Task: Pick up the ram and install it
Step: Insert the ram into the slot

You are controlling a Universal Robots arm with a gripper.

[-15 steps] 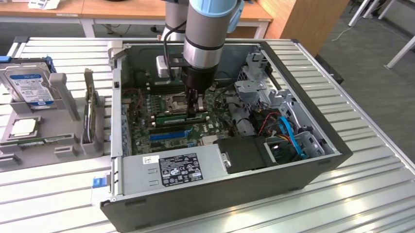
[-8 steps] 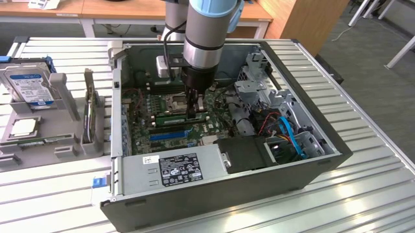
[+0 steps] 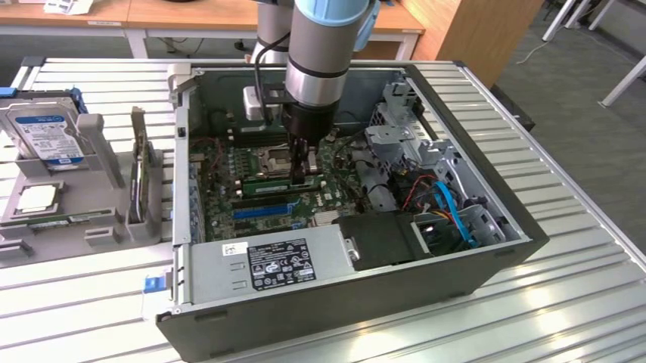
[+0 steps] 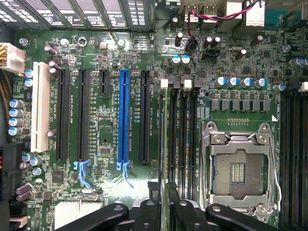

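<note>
Exterior view: slatted metal table [image 3: 576, 302], wooden desks [image 3: 202, 13] behind.

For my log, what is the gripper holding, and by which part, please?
Cannot be told; the gripper straddles the top edge of the ram, standing at the memory slots.

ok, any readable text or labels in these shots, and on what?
None reads clearly.
Black sticker on the grey metal power supply: too small.
Blue-white label on the silver hard drive: blurred.
White lettering on the green motherboard: too small.
</note>
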